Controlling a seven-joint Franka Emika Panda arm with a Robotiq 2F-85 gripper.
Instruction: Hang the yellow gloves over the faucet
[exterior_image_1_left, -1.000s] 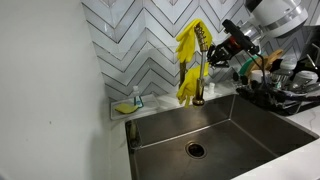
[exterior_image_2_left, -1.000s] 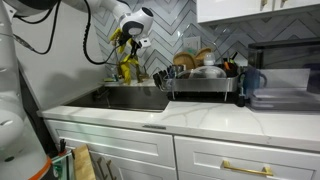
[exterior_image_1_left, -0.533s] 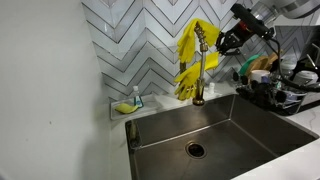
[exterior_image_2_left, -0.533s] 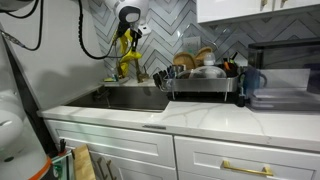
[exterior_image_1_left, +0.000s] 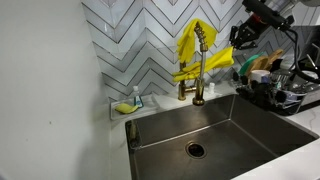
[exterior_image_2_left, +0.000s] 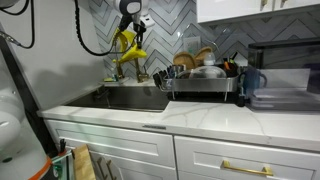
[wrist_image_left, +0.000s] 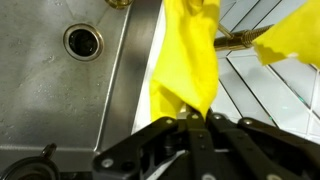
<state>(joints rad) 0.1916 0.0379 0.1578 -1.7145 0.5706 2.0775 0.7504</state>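
Note:
The yellow gloves (exterior_image_1_left: 190, 45) are draped over the top of the brass gooseneck faucet (exterior_image_1_left: 200, 80). One yellow end stretches sideways from the faucet to my gripper (exterior_image_1_left: 236, 52), which hangs high beside the spout. In the wrist view my gripper (wrist_image_left: 197, 122) is shut on a fold of the gloves (wrist_image_left: 185, 60), and the fingers pinch the rubber between them. A brass part of the faucet (wrist_image_left: 232, 40) shows behind the gloves. In an exterior view the gloves (exterior_image_2_left: 128, 45) dangle under the arm's wrist and cover only part of the faucet.
The steel sink basin (exterior_image_1_left: 200, 130) with its drain (wrist_image_left: 82, 40) lies below. A dish rack (exterior_image_1_left: 285, 90) full of dishes stands beside the sink. A small yellow-green sponge (exterior_image_1_left: 125, 107) rests on the ledge by the tiled wall. A dark appliance (exterior_image_2_left: 280, 85) sits further along the counter.
My gripper has risen and moved away from the faucet, still shut on the glove. The glove's hanging lower part has been drawn up and sideways.

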